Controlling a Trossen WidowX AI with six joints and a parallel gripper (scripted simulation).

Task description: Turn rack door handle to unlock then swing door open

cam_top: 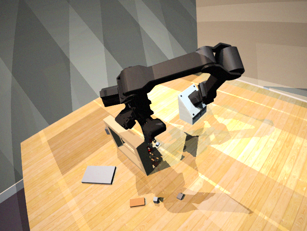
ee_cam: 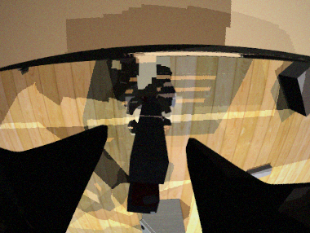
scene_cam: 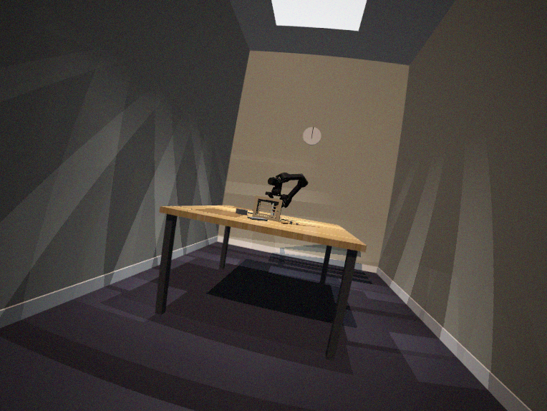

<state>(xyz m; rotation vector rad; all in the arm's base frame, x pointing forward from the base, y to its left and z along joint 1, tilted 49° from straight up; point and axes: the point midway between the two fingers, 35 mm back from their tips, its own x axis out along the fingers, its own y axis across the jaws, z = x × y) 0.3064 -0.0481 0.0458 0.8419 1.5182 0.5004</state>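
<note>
The tan rack frame (cam_top: 125, 133) (scene_cam: 255, 210) stands upright on the table. My gripper (cam_top: 148, 139) (ee_cam: 148, 137) is beside the frame's near top corner, its fingers spread wide. In the wrist view a dark handle (ee_cam: 148, 155) with a dark red end lies between the two fingertips, with space on both sides; neither finger visibly presses on it. Small red parts (cam_top: 149, 149) show below the gripper in the top view. The arm and deep shadow hide most of the door, so I cannot tell its angle or how far the handle is turned.
A pale wedge-shaped box (cam_top: 186, 109) stands by the arm's base. A small white block (cam_top: 157, 143) lies near the gripper. A grey plate (cam_top: 99, 174), an orange block (cam_top: 137, 202), a grey cube (cam_top: 155, 199) and a brown-grey block (cam_top: 180, 196) lie on the frame's near side.
</note>
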